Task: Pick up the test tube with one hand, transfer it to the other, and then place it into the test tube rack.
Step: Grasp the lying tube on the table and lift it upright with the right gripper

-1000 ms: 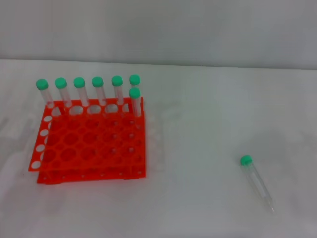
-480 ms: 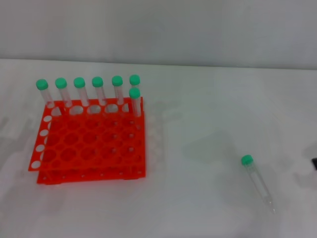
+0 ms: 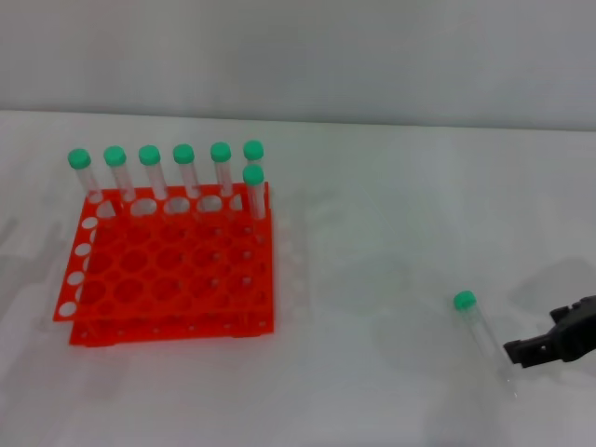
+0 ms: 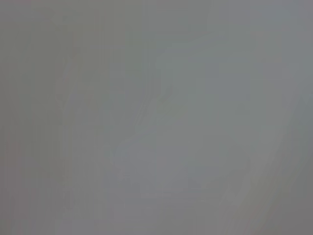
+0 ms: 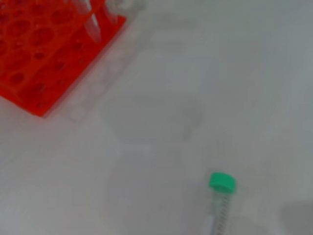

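Lying on white table (image 3: pixel 372 233) (grey wall behind): test tube (image 3: pixel 482 339).

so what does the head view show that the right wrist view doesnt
Only the head view shows the right gripper coming in from the right edge, close beside the pointed end of the loose test tube, and the seven capped tubes standing along the far side of the rack. Only the right wrist view gives a close look at the tube's green cap. Both show the tube lying on the white table and the orange-red rack. The left gripper appears in neither.
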### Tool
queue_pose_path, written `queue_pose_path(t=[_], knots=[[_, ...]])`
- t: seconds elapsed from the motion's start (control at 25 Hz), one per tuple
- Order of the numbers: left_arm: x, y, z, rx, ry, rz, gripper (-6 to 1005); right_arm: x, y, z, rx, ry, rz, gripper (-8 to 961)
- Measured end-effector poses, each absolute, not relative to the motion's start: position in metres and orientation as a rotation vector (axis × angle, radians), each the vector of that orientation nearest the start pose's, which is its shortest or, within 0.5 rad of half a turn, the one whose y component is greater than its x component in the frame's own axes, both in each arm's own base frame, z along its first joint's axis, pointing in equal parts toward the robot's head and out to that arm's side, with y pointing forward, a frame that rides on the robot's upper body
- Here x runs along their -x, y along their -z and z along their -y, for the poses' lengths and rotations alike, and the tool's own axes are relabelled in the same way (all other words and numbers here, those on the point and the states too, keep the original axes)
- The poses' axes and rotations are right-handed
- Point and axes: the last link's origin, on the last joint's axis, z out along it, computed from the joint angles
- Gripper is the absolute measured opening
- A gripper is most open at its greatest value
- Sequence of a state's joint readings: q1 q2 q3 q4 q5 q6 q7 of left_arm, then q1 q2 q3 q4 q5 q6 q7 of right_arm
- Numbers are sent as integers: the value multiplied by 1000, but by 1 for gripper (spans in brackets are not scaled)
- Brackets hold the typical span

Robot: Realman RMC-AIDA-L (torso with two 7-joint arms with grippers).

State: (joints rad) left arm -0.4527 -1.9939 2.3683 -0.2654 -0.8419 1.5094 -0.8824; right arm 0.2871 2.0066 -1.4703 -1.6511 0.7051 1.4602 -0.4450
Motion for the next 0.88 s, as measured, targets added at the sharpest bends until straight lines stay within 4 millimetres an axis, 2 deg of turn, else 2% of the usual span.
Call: queue_pose_path(t=[0.32, 0.6, 0.88], knots=[[375, -81, -298, 1541, 1002, 728, 721, -195, -3, -315, 2499, 289, -1039, 783], [373, -80, -300, 1566, 999, 721, 721, -187, 10, -320, 2492, 371, -978, 769], [371, -79, -300, 1582, 1003, 714, 721, -189, 20, -327, 2467, 465, -957, 754]])
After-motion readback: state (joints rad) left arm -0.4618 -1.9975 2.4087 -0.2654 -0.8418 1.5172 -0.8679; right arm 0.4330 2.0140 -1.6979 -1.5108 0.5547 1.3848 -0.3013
